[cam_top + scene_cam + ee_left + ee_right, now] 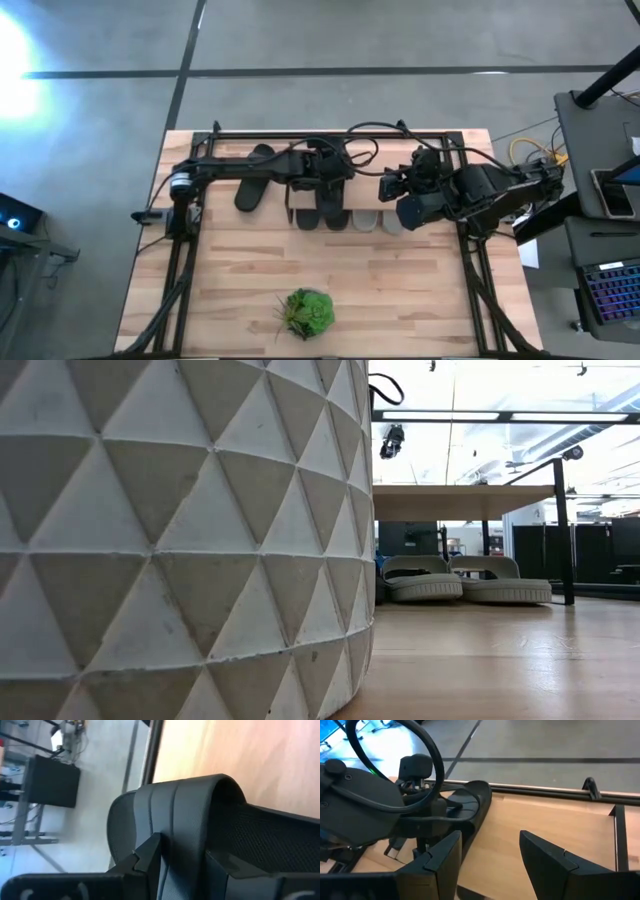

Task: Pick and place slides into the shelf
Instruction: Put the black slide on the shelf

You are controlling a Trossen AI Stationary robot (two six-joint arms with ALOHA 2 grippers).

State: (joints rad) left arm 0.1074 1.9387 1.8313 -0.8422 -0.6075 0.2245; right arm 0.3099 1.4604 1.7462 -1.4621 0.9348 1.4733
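Shelf (300,190) stands at the far middle of the wooden table (400,290), plank top up, mostly covered by both arms in the high view. Toes of two black slides (318,216) and two pale grey slides (378,220) project from under its near edge, side by side. In the low view the grey pair (465,578) sits on the table beneath the plank, thin black frame post just beside the outer one. Another black slide (255,177) lies at an angle at the shelf's left end, under the left arm.

Left gripper (325,165) is over the shelf's far side; its wrist view shows the fingers (150,852) closed partway around the broad strap of a black slide (190,820), touching it. Right gripper (390,187) hovers at the shelf's right end, jaws about half open with nothing between them, a black slide, the left gripper and bare wood past its fingers (445,855).

Open room: the whole near half of the table is bare except for a small green plant (308,312) near the front edge; its white triangle-patterned pot (180,530) fills the left of the low view. Black frame rails run along the far and side edges.

No brand, label or legible writing can be made out
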